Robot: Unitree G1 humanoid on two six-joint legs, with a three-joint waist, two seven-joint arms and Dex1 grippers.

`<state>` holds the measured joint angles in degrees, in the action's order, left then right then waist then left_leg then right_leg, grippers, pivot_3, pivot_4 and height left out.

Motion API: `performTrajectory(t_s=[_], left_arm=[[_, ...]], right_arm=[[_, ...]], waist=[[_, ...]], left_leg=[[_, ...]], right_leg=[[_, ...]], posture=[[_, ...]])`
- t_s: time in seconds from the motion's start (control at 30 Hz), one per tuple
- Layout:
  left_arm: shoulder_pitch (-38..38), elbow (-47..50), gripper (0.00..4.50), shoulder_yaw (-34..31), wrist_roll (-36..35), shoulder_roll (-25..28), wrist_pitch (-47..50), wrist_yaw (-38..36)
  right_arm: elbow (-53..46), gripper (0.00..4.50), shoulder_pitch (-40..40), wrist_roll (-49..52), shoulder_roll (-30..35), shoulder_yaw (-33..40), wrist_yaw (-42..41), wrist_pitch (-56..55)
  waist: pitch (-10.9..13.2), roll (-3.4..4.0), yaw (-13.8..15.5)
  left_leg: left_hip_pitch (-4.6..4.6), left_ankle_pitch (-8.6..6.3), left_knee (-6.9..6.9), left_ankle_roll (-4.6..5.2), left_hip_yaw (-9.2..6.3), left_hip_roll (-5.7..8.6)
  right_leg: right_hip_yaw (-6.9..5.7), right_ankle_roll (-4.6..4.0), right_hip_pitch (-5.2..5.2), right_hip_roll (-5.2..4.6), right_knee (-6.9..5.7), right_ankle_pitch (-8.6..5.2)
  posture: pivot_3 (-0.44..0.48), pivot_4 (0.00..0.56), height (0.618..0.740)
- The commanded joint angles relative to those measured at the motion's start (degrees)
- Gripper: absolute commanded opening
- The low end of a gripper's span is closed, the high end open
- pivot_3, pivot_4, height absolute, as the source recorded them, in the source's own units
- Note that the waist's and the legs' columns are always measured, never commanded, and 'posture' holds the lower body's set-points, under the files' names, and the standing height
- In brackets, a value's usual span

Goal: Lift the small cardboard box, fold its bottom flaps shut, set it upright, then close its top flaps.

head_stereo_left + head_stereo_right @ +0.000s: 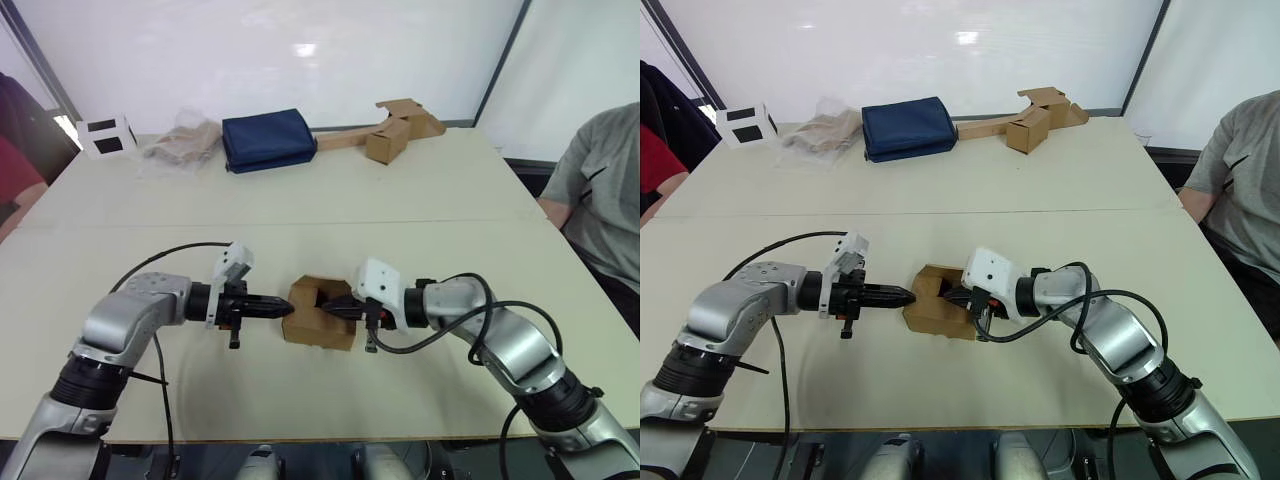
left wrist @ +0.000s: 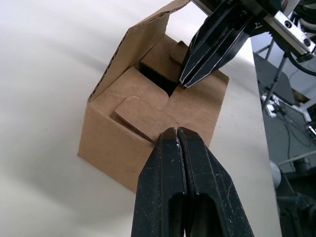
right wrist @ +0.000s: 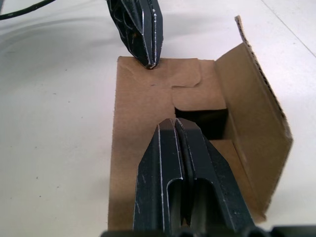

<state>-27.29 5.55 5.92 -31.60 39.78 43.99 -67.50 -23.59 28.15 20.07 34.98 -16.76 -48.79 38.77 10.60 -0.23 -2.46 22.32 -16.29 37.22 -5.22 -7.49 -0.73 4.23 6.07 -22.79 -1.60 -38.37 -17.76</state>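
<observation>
On the pale table your small cardboard box sat upright; left gripper and right gripper, both closed and empty, pinned its top flaps down.

I can't read any text, label, brand or number from here. The small cardboard box is plain brown and unprinted on every face I see, flaps included. The white block at the far left corner of the desk carries black square patches, but no letters or digits I can make out.
</observation>
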Motion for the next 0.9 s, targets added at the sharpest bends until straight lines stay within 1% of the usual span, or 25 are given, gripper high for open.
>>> performTrajectory(t_s=[0.03, 0.13, 0.2, 0.33, 0.43, 0.57, 0.77, 0.9], left_arm=[[-0.15, -0.47, 0.01, 0.41, 0.66, -0.13, -0.24, 0.61], [-0.12, -0.39, 0.01, 0.52, 0.45, -0.05, -0.03, 0.42], [-0.08, -0.30, 0.01, 0.58, 0.40, -0.07, 0.04, 0.43], [-0.05, -0.01, 0.01, 0.59, 0.22, -0.24, 0.37, 0.68], [-0.04, 0.37, 0.01, 0.35, 0.02, -0.39, 0.65, 1.04], [-0.04, 0.75, 0.01, -0.16, -0.31, -0.27, 1.05, 1.47], [-0.75, 0.99, 0.01, -2.08, -2.05, 0.47, 2.11, 1.48], [-2.72, -0.63, 0.01, -3.78, -3.76, -0.47, 2.90, 2.08]], right_arm=[[-3.43, 0.00, 3.52, 12.18, -4.06, 11.91, 1.21, 4.46], [-1.91, 0.00, 5.86, 14.87, -5.17, 15.38, 2.46, 5.61], [-0.28, 0.00, 7.32, 13.37, -6.09, 15.64, 4.06, 3.73], [5.25, 0.00, 8.92, 2.61, -4.78, 8.33, 7.03, -0.40], [6.88, 0.00, 8.18, -1.48, -3.56, 4.09, 6.23, -1.82], [5.53, 0.00, 6.22, -2.18, -2.47, 1.42, 3.35, -1.86], [2.31, 0.00, 4.27, -0.75, -2.53, 1.67, 2.05, 0.04], [1.57, 0.00, 3.41, -1.24, -2.29, 1.27, 1.98, 0.48]], waist=[[0.00, 0.01, -0.06], [0.00, 0.00, 0.01], [0.00, 0.01, -0.03], [0.00, 0.01, -0.11], [0.00, 0.01, -0.04], [0.00, 0.01, -0.03], [0.00, 0.01, -0.11], [0.00, 0.01, -0.05]], left_leg=[[0.00, 0.00, 0.00, 0.00, 0.00, 0.00], [-0.01, 0.00, 0.00, 0.00, 0.00, 0.00], [-0.02, 0.00, -0.02, 0.00, -0.01, 0.00], [-0.03, 0.00, -0.02, 0.00, 0.01, 0.00], [-0.03, 0.00, -0.02, 0.00, 0.01, 0.00], [-0.02, 0.00, -0.02, 0.00, 0.01, 0.00], [-0.02, 0.00, -0.02, 0.00, 0.00, 0.00], [-0.02, 0.00, -0.02, 0.00, 0.00, 0.00]], right_leg=[[0.00, 0.00, 0.01, 0.00, -0.01, 0.00], [-0.01, 0.00, 0.02, 0.00, -0.02, 0.00], [-0.01, 0.00, 0.02, 0.00, 0.00, 0.00], [0.00, 0.00, 0.01, 0.01, -0.02, 0.00], [0.00, 0.00, 0.01, 0.00, -0.01, 0.00], [0.00, 0.00, 0.01, 0.00, 0.00, 0.00], [0.00, 0.00, 0.00, 0.00, -0.01, 0.00], [0.00, 0.00, 0.00, 0.01, -0.01, 0.00]], posture=[[0.000, 0.150, 0.740], [0.000, 0.150, 0.740], [0.000, 0.150, 0.740], [0.000, 0.150, 0.740], [0.000, 0.150, 0.740], [0.000, 0.150, 0.740], [0.000, 0.150, 0.740], [0.000, 0.150, 0.740]])
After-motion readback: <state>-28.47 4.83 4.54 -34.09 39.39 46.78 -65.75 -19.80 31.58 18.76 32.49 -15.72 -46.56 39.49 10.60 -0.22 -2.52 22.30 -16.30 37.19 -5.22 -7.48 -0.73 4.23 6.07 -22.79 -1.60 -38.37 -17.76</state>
